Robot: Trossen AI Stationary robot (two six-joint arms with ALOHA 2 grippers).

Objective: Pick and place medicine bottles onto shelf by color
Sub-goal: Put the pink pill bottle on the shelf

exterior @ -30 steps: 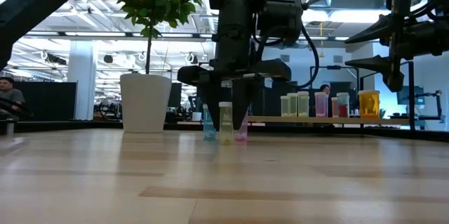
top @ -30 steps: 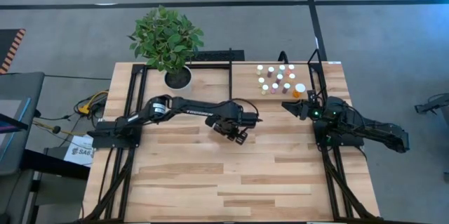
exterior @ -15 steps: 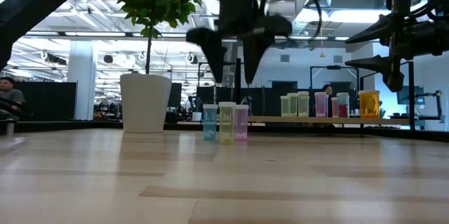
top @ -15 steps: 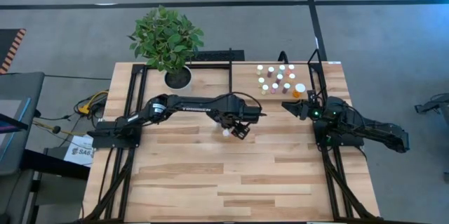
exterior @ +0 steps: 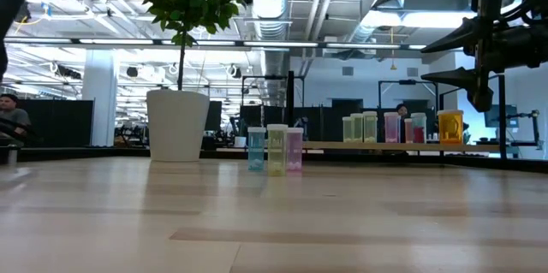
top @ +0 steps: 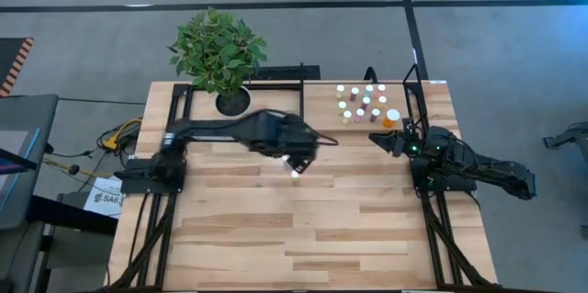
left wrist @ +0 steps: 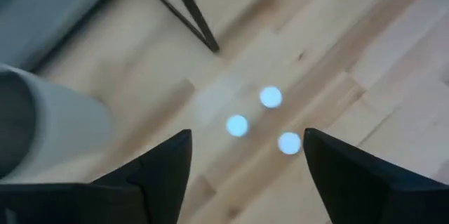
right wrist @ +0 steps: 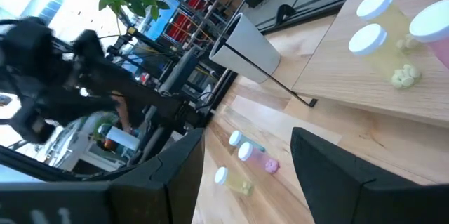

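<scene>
Claw of the left arm (left wrist: 245, 157) hung released above three loose bottles (exterior: 275, 148) on the counter (top: 303, 229), white plant pot (exterior: 177, 125) nearby; right claw (right wrist: 245, 164) stood released beside the shelf (top: 404, 100).

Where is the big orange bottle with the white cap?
The big orange bottle stands on the wooden shelf at the table's far right, at the edge of the small bottles, just beyond the right gripper.

We see our left gripper (left wrist: 245, 164) raised over mid-table, fingers spread; our right gripper (right wrist: 245, 161) waits, parted
</scene>
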